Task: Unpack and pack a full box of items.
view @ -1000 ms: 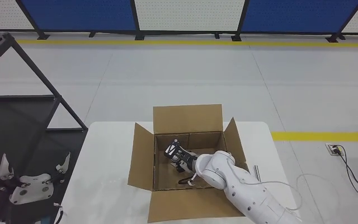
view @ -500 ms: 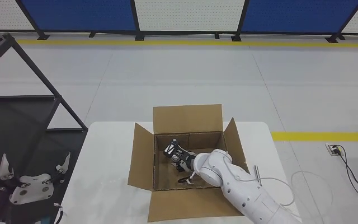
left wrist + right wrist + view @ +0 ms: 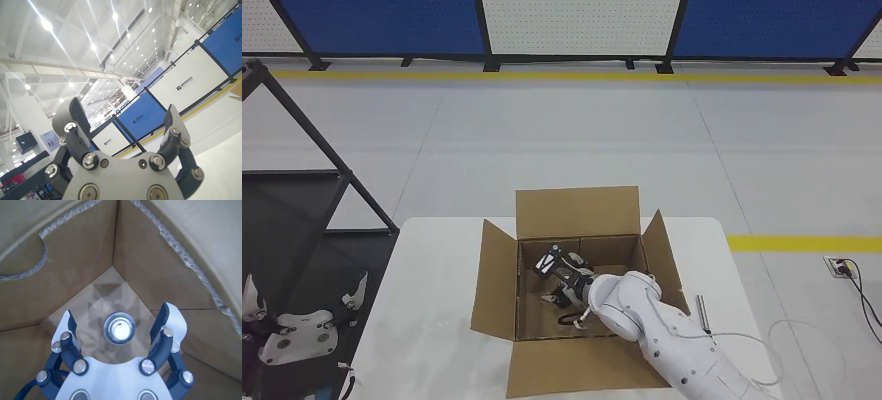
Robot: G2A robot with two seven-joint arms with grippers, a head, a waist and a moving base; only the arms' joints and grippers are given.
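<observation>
The container [image 3: 119,328] stands upright on the floor of the box [image 3: 79,272], close to one of its inner corners. It is seen from straight above as a metal rim around a white centre. The box [image 3: 577,212] sits open in the middle of the worktop [image 3: 432,300], and the container is in the half toward the worktop's left edge.

Over the last second the right gripper [image 3: 550,280] has shifted slightly toward the box's far wall, and its outline in the top view now reads wider than before. This suggests the fingers have just spread. Either the container has been set down and let go, or a grasp is being lined up; the frames do not settle which.

The right gripper [image 3: 117,309] hangs directly above the container with its fingers [image 3: 162,321] wide apart, one on each side and clear of the rim.

The left gripper [image 3: 123,103] points up at the ceiling, fingers spread, holding nothing.
</observation>
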